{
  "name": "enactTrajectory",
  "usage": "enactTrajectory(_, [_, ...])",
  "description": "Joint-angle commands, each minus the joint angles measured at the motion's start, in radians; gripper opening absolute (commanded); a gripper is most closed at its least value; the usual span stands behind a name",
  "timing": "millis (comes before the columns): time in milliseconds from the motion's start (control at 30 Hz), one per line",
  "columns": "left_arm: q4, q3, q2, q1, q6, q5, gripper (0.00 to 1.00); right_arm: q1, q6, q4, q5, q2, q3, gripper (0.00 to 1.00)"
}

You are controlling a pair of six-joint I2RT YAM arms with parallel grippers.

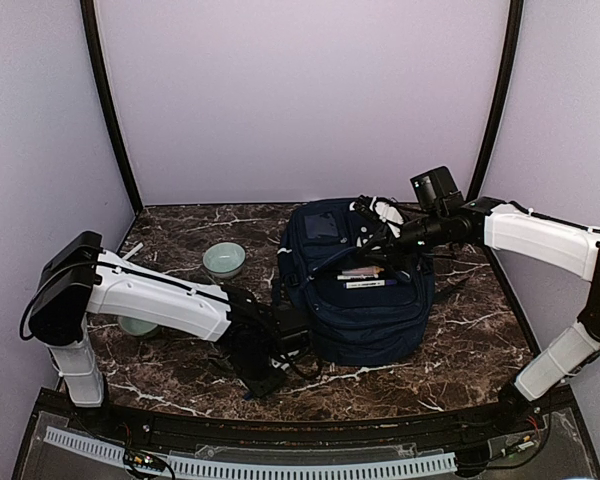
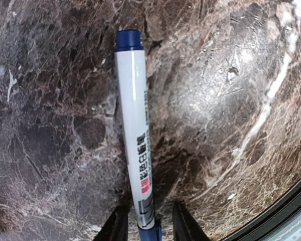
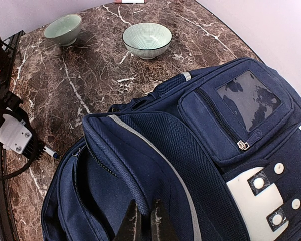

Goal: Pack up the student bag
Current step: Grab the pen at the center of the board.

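Note:
The student bag (image 1: pixel 365 310), navy blue with white reflective stripes, lies in the middle of the table. Its main compartment (image 3: pixel 95 196) gapes open. My right gripper (image 3: pixel 146 210) is shut on the edge of the bag's flap and holds it up; it also shows in the top view (image 1: pixel 372 238). A white marker with a blue cap (image 2: pixel 133 125) lies on the marble to the left of the bag. My left gripper (image 2: pixel 150 215) is low over the table, its fingers (image 2: pixel 183 223) open and set either side of the marker's near end. Three pens (image 1: pixel 365 277) lie in the bag.
A pale green bowl (image 1: pixel 224 260) stands left of the bag, and a second bowl (image 1: pixel 138 325) is half hidden behind my left arm. Both show in the right wrist view, one striped (image 3: pixel 147 39) and one plain (image 3: pixel 62 28). The table's black front edge (image 2: pixel 291 211) is close to my left gripper.

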Motion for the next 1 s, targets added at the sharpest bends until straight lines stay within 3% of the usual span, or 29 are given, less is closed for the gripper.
enactTrajectory(0, [-0.047, 0.039, 0.054, 0.009, -0.019, -0.115, 0.3, -0.004, 0.006, 0.052, -0.034, 0.003, 0.017, 0.0])
enactTrajectory(333, [-0.024, 0.104, 0.084, 0.007, -0.012, -0.117, 0.28, -0.004, 0.003, 0.05, -0.035, 0.003, 0.016, 0.0])
enactTrajectory(567, [0.0, 0.092, 0.053, 0.008, -0.022, -0.136, 0.36, -0.004, 0.002, 0.051, -0.036, 0.001, 0.016, 0.0])
enactTrajectory(767, [0.031, 0.061, 0.045, 0.009, -0.019, -0.118, 0.23, -0.004, 0.002, 0.046, -0.042, 0.007, 0.019, 0.0])
enactTrajectory(967, [0.048, 0.039, 0.045, 0.008, -0.02, -0.102, 0.18, -0.005, 0.002, 0.046, -0.042, 0.008, 0.018, 0.0])
